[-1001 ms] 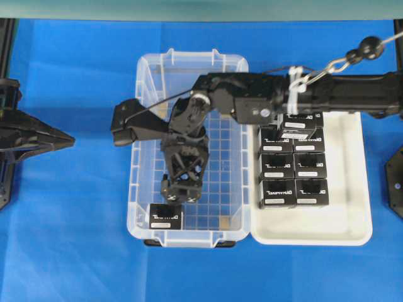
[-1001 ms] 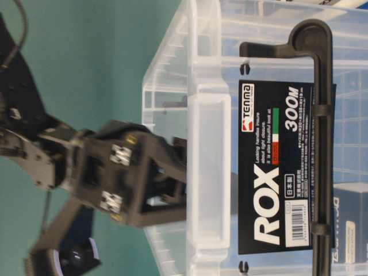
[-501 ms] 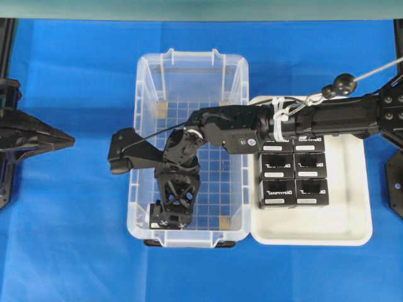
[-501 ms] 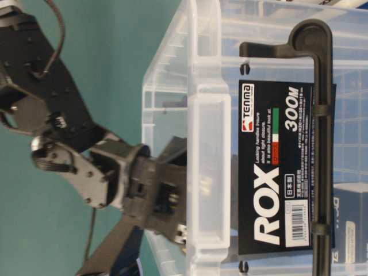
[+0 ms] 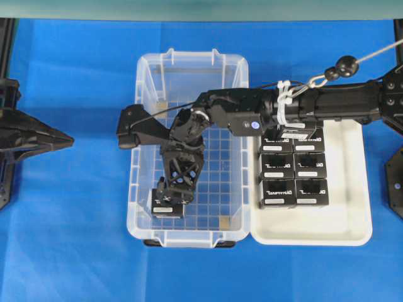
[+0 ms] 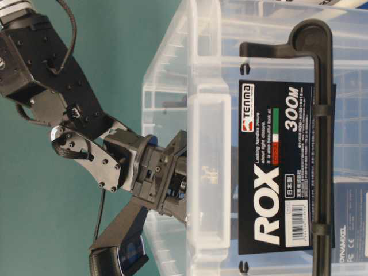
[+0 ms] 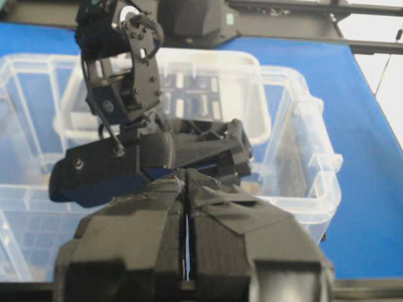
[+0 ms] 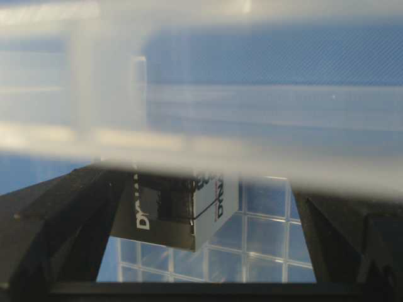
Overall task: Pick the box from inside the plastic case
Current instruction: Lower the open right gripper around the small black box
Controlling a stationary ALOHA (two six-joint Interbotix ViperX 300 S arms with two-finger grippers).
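Observation:
The clear plastic case point(image 5: 143, 94) stands mid-table. One black box point(image 5: 167, 207) with a white label lies on its grid floor near the front left corner. My right gripper point(image 5: 170, 195) reaches down into the case from the right and hovers just over the box's far edge, open. In the right wrist view the box point(image 8: 165, 214) sits between the wide-apart fingers point(image 8: 50, 233), closer to the left one, with nothing gripped. My left gripper point(image 5: 63, 139) rests shut outside the case at the far left; its fingertips point(image 7: 208, 189) press together.
A shallow white tray point(image 5: 334, 228) holding several identical black cartons point(image 5: 295, 165) touches the case's right side, partly under the right forearm. Blue cloth covers the table. The case's front wall carries a black ROX label point(image 6: 276, 172). The right wrist camera housing point(image 5: 129, 126) overhangs the case's left rim.
The right gripper dropped toward the near end of the case, covering the box, then drew back slightly so the box shows below its fingers. Its jaws stayed open. The left arm is still.

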